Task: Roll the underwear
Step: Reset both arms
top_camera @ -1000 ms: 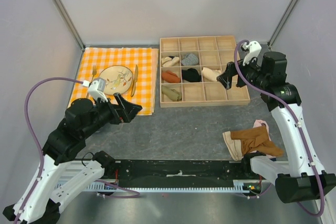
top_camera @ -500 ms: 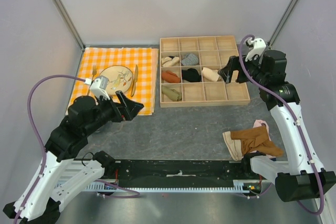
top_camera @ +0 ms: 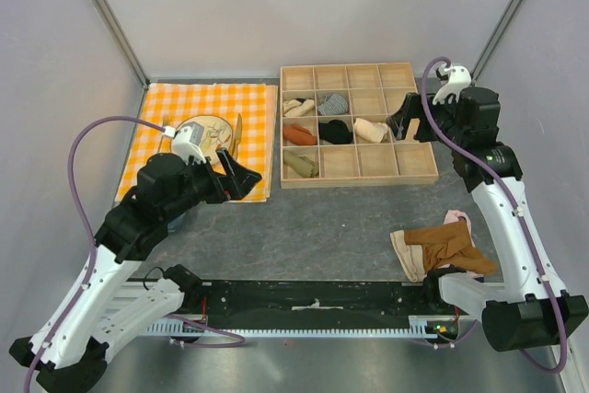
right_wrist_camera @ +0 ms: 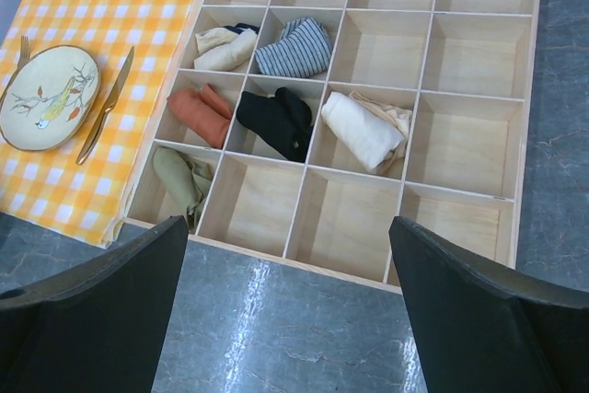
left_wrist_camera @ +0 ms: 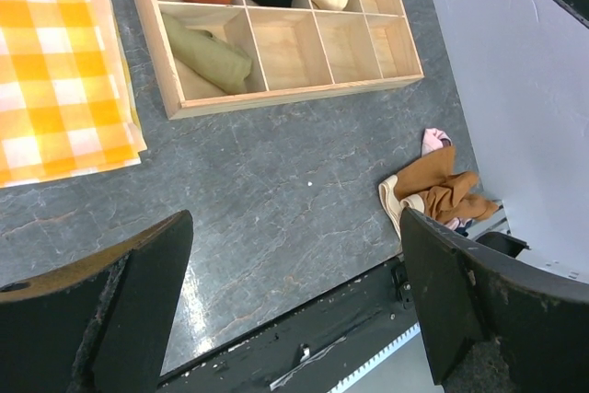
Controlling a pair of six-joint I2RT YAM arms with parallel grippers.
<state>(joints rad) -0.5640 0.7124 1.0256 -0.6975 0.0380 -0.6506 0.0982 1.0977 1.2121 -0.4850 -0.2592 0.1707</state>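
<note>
The underwear (top_camera: 401,252) lies near the table's front right, showing only as a pale cream-khaki edge at the left of a small pile. The left wrist view also catches the underwear (left_wrist_camera: 394,198). A rust-brown garment (top_camera: 446,244) covers most of it, and a pink garment (top_camera: 457,219) peeks out behind. My left gripper (top_camera: 241,179) hangs open over the orange cloth's right edge, far left of the pile, with nothing between its jaws. My right gripper (top_camera: 405,126) is open and empty above the wooden box's right side, well behind the pile.
A wooden compartment box (top_camera: 357,179) at the back holds several rolled garments, including an olive roll (top_camera: 299,163). An orange checked cloth (top_camera: 156,103) at the back left carries a plate (top_camera: 204,131), a knife (top_camera: 236,140) and a fork (top_camera: 165,126). White walls enclose the table.
My left arm has moved slightly back and right. My right gripper has shifted slightly right and back. Both stay open, and the pile has not moved.
</note>
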